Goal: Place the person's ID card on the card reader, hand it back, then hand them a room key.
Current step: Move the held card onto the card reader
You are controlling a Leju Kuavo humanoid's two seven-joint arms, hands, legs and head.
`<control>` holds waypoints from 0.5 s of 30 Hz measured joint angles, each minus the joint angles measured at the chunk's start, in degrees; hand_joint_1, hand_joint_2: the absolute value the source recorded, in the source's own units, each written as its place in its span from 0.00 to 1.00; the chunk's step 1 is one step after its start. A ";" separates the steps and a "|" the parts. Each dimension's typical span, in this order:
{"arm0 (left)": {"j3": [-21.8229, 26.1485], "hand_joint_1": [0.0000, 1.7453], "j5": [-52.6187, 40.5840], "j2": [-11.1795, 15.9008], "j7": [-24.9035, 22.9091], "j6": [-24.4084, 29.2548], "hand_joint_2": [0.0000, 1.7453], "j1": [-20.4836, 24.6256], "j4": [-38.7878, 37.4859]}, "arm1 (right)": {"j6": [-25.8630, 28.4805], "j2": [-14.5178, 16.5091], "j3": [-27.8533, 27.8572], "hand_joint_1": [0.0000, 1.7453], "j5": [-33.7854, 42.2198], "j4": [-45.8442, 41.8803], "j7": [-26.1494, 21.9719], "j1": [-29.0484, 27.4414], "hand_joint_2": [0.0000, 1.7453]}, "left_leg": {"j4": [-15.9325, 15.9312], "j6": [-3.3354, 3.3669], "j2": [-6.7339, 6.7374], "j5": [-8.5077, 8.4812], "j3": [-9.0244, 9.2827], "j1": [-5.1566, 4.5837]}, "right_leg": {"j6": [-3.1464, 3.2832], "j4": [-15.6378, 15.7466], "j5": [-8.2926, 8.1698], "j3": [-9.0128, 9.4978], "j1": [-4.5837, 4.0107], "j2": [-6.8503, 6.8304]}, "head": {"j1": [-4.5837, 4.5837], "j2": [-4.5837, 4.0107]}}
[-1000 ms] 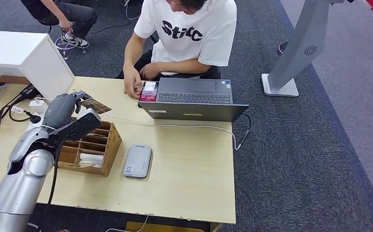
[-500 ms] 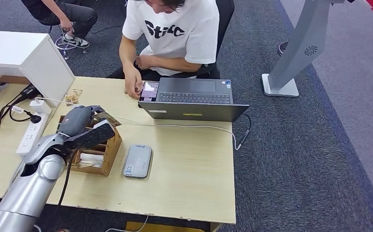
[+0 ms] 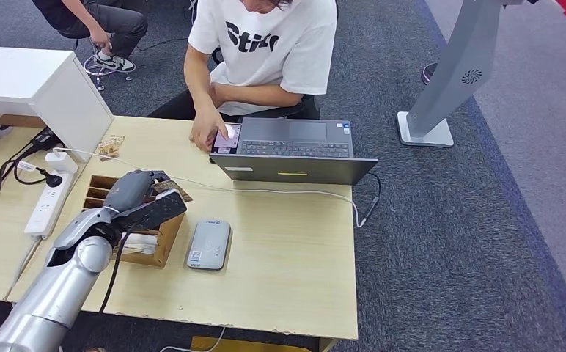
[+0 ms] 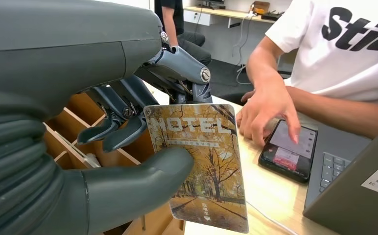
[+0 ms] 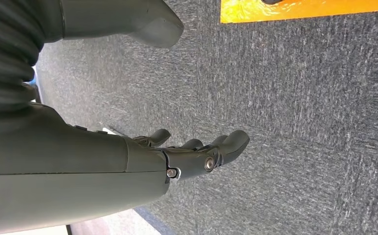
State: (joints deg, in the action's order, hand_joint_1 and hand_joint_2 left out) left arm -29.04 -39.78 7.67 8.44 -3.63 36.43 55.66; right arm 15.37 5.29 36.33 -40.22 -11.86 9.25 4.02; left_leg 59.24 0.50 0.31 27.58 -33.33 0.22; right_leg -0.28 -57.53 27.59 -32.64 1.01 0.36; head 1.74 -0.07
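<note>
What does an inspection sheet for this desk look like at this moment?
Surface: wooden desk, front edge chipped.
Job's things: room key card marked HOTEL; card reader lying flat; wooden organizer.
Clutter: laptop; phone under a person's hand.
Hands: left hand pinches the key card; right hand hangs above carpet, holding nothing.
Cables: white cable; power strip.
Surroundings: grey carpet; grey stand.

Left hand [image 4: 104, 147] pinches the HOTEL room key [image 4: 199, 166] between thumb and fingers [image 4: 113, 134] above wooden organizer [image 4: 86, 132]; person's hand [image 4: 268, 107] taps phone [image 4: 289, 152] beside laptop [image 4: 353, 191] on bench [image 4: 265, 188].
</note>
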 joint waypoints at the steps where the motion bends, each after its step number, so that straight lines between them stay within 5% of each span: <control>1: -0.01 1.00 0.00 -0.05 -0.01 0.01 1.00 0.02 -0.15 | 0.00 0.00 0.00 0.00 0.00 -0.01 0.00 0.00 1.00 | 0.00 0.00 0.00 0.00 0.00 0.00 | 0.00 0.00 0.00 0.00 0.00 0.00 | -0.01 0.00; 15: -2.12 1.00 -2.69 -2.62 0.12 1.16 1.00 2.60 -5.59 | -0.55 0.00 0.00 0.00 -1.69 0.02 0.16 0.12 1.00 | 0.01 0.00 -0.01 0.00 -0.01 -0.01 | 0.00 0.00 0.00 0.01 0.01 -0.02 | 0.01 0.00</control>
State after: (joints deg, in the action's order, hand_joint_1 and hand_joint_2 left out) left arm -31.16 -42.47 5.04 8.56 -2.47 39.03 50.08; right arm 14.81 5.29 36.33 -41.90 -11.85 9.41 4.14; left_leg 59.25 0.50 0.30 27.58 -33.33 0.21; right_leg -0.28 -57.53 27.59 -32.64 1.02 0.34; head 1.74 -0.07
